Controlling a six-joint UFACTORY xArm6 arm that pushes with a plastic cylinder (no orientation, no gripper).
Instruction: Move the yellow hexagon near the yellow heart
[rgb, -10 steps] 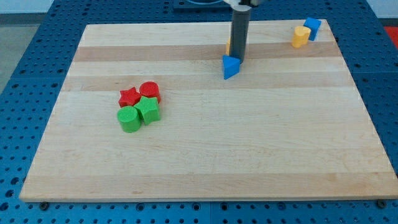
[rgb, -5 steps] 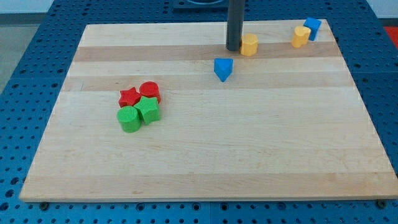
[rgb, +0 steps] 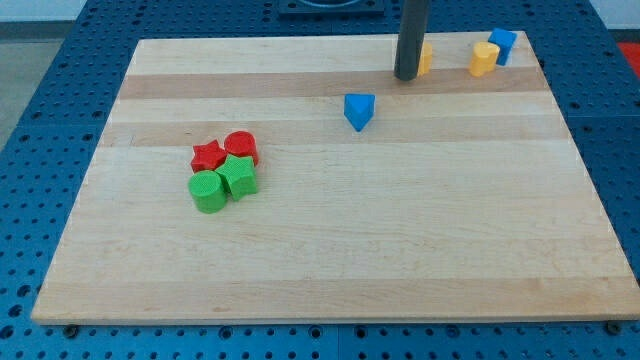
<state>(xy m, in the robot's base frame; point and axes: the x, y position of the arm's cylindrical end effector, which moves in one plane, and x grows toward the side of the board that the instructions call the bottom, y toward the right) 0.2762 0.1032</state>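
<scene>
Pale, smooth wooden board (rgb: 330, 230); ribbed matt plastic green cylinder (rgb: 208, 191); dark matt rod.

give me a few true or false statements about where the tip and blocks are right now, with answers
1. My tip is right beside the yellow hexagon, on its left in the view. True.
2. The yellow hexagon is touching the yellow heart. False: bare board shows between them, with the heart further to the view's right.
3. The blue triangle lies below and to the left of my tip in the view. True.
4. The blue block by the yellow heart sits at the view's bottom left. False: it is at the view's top right, just behind the heart.
5. The red and green blocks are spread across the board. False: the red star, red cylinder, green cylinder and green star are clustered at the view's left.
</scene>
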